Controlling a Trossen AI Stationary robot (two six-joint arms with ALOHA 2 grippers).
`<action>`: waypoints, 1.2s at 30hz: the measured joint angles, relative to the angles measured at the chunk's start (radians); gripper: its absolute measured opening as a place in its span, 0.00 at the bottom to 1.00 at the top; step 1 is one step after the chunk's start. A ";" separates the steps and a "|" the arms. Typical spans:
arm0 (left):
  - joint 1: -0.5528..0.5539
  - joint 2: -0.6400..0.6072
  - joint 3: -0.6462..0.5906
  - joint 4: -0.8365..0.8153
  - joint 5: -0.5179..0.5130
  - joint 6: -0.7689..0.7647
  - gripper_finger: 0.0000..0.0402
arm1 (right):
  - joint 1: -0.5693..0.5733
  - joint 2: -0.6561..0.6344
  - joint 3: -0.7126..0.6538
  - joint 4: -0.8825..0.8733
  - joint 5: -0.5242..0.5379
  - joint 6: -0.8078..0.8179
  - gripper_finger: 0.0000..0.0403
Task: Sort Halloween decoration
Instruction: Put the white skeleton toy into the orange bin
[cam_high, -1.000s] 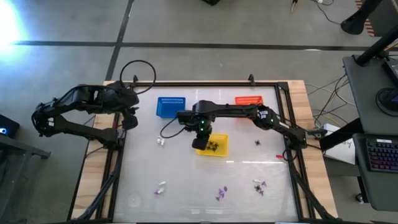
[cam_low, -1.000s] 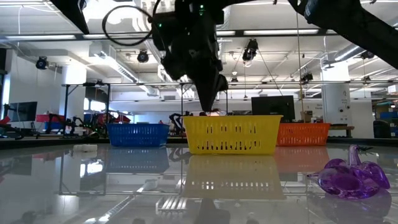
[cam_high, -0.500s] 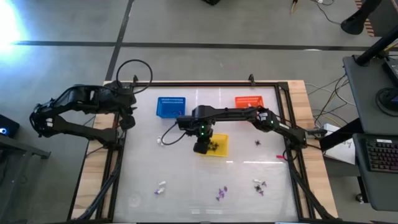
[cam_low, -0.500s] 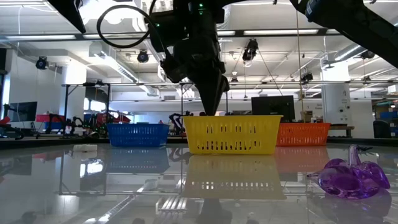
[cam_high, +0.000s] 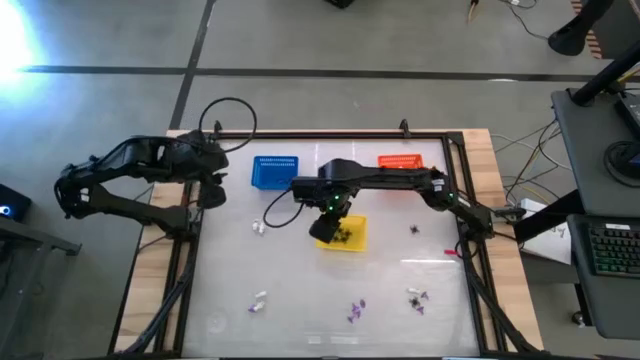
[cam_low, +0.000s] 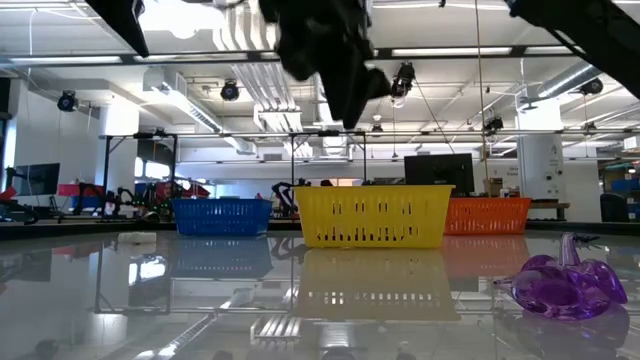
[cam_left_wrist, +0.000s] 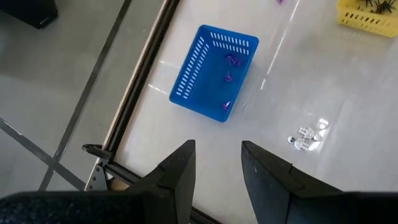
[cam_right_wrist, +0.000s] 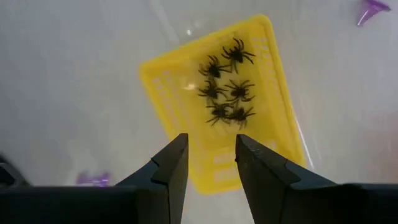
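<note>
Overhead, the tabletop (cam_high: 300, 300) spreads glossy and pale below both arms. Directly beneath the right gripper (cam_right_wrist: 211, 163) sits the yellow basket (cam_right_wrist: 180, 81), with a cluster of black spiders (cam_right_wrist: 227, 87) lying inside it; the right gripper hangs clear above the basket's rim with its fingers parted by a narrow gap and nothing between them. Beyond the yellow basket from that gripper stands the orange basket (cam_high: 400, 161) at the far edge of the tabletop, and to the gripper's left side stands the blue basket (cam_left_wrist: 211, 71), which holds a few purple trinkets (cam_left_wrist: 231, 60).

Off at the left edge of the tabletop waits the left gripper (cam_left_wrist: 217, 163), raised, its fingers apart and empty, with the blue basket ahead of it and a small pair of white trinkets (cam_left_wrist: 306, 134) lying on the tabletop beside that basket.

Nearer the front edge, well away from the right gripper, more loose pieces lie scattered: a white one (cam_high: 259, 298), a few purple ones (cam_high: 355, 308), and a mixed black and purple bunch (cam_high: 416, 298). One lone dark spider (cam_high: 414, 229) rests just to the right of the yellow basket.
</note>
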 joint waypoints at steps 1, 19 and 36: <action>0.000 0.007 -0.001 -0.004 0.011 0.002 0.28 | 0.007 -0.019 0.000 0.000 0.000 0.016 0.31; -0.003 -0.094 -0.418 0.207 0.583 -0.085 0.28 | 0.200 -0.342 0.000 -0.002 0.470 0.406 0.31; -0.196 -0.087 -0.631 0.442 0.662 -0.215 0.28 | 0.243 -0.339 -0.003 -0.001 0.514 0.438 0.31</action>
